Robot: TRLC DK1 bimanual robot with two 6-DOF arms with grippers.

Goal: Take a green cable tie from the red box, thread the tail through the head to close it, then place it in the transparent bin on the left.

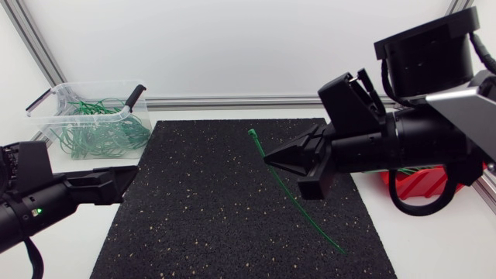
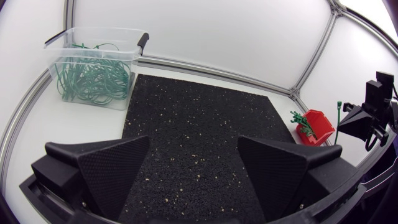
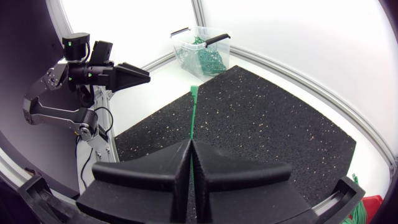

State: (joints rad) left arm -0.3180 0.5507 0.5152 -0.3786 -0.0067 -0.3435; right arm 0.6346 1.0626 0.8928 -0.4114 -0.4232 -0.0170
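Observation:
A green cable tie (image 1: 291, 186) hangs above the black mat, pinched by my right gripper (image 1: 267, 158), which is shut on it near its upper part; the head end sticks up past the fingertips and the tail slants down toward the mat's near right. In the right wrist view the tie (image 3: 193, 112) rises from between the closed fingers (image 3: 211, 168). My left gripper (image 1: 130, 175) stands open over the mat's left edge with nothing between its fingers (image 2: 118, 168). The transparent bin (image 1: 93, 116) at the back left holds several closed green ties. The red box (image 2: 314, 126) sits at the right, mostly hidden behind my right arm.
The black mat (image 1: 209, 201) covers the table's middle. The transparent bin's black handles (image 1: 133, 97) stick up at its rim. White table surface surrounds the mat, bounded by an aluminium frame (image 1: 232, 101) at the back.

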